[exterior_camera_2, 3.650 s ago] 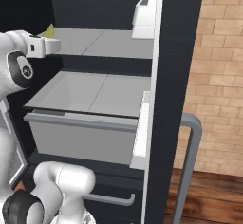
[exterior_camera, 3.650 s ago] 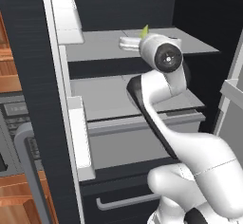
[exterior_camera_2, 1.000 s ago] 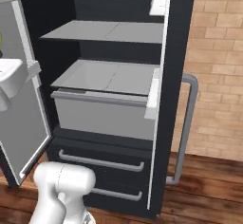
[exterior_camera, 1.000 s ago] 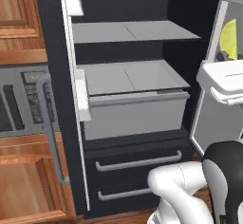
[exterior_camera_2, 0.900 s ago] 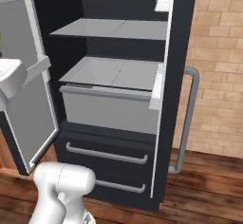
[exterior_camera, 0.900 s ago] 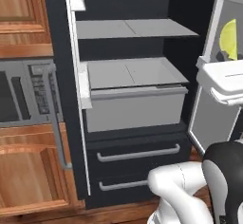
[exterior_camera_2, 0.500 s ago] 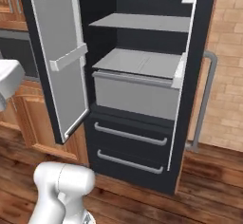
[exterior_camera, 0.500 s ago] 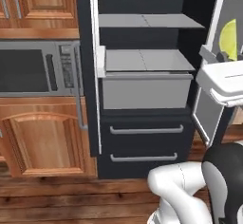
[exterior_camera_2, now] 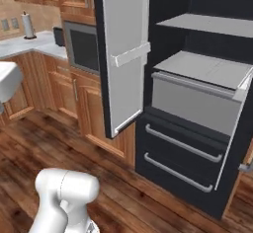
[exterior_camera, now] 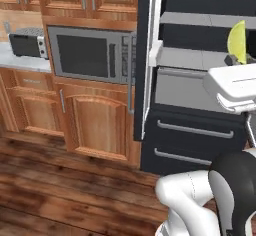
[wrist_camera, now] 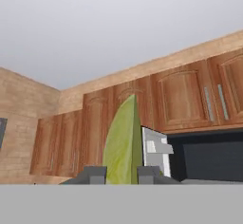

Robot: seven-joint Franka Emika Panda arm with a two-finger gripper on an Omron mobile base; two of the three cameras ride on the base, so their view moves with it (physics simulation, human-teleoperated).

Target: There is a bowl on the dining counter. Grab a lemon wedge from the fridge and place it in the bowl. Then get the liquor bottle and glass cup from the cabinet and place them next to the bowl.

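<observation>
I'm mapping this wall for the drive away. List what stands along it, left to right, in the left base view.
Toaster → microwave → open fridge door → fridge → lemon wedge, held up in the jaws.

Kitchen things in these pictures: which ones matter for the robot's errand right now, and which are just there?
Part of the job:
- lemon wedge, pinched in the gripper
- fridge, doors open

Just there:
- microwave
- toaster
- paper towel roll
- wooden base cabinets
</observation>
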